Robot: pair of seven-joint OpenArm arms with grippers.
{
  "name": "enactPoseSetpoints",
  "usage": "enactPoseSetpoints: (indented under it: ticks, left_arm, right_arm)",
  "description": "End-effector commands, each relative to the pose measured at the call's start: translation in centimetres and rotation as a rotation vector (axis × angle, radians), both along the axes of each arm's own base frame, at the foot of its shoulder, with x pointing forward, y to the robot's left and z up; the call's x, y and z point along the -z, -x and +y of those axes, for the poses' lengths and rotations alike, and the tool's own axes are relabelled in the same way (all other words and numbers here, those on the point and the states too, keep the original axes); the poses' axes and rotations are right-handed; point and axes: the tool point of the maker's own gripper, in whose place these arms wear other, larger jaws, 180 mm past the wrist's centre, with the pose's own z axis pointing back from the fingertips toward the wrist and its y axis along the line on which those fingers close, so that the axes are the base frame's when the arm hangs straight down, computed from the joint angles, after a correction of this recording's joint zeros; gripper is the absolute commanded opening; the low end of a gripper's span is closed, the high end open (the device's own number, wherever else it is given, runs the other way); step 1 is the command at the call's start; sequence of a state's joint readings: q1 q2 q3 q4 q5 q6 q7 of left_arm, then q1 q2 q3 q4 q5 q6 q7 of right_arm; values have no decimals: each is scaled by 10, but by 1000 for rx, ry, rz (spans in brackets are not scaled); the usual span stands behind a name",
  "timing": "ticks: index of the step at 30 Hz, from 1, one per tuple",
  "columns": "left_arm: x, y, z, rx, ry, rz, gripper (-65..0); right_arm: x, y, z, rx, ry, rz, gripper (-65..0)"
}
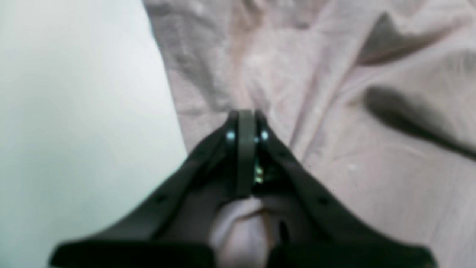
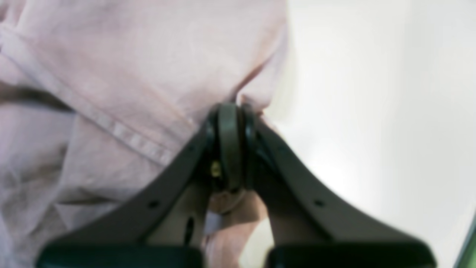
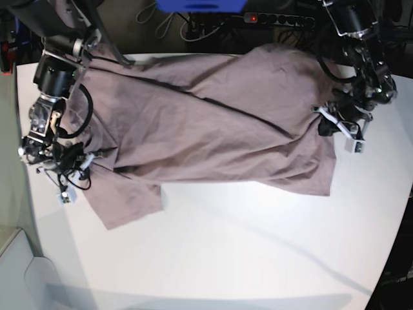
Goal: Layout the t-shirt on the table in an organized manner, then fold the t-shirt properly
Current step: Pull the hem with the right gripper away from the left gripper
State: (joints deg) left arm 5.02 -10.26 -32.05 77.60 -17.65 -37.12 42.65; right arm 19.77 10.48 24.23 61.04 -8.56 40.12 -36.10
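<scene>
Shirt (image 3: 213, 123) looks soft, light, creases easily — L hand (image 1: 243, 156) & R hand (image 2: 230, 149) clamped on cloth; best hold prob. hem corners.

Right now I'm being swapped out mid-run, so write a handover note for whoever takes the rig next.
Left gripper: shut on the t-shirt, at the shirt's side.
Right gripper: shut on the shirt near its opposite side.
Shirt: spread across the table, wrinkled, two parts sticking out beyond the grippers.
Done: partly spread.
Left: smooth it out, then fold.
</scene>
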Motion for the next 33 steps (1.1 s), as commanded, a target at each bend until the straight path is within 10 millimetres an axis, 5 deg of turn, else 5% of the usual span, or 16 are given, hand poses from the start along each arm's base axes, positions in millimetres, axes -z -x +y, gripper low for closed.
enactPoseSetpoints:
  ticks: [1,6,13,18,21,24,30,33]
  left_arm:
    - [-1,2,5,8,-30,15,-648]
    - [2,12,-5,12,-18,21,-648]
    - [3,12,-8,11,-10,21,-648]
    - [3,12,-9,10,-9,21,-648]
    - [3,12,-9,10,-9,21,-648]
    - [5,16,-9,10,-9,29,-648]
    - [7,19,-9,11,-9,37,-648]
    - [10,24,-9,11,-9,48,-648]
  right_arm:
    - [-24,-13,-17,13,40,-57,-650]
    - [-47,-14,-30,23,112,-65,-640]
    - [-61,-11,-36,26,170,-47,-377]
    - [-65,-10,-45,39,182,-53,-319]
    - [-65,-15,-35,24,166,-64,-327]
    - [-68,-34,8,-54,120,-113,-395]
    - [-44,-54,76,-186,20,-89,-650]
    - [-32,-62,88,-194,-39,-67,-650]
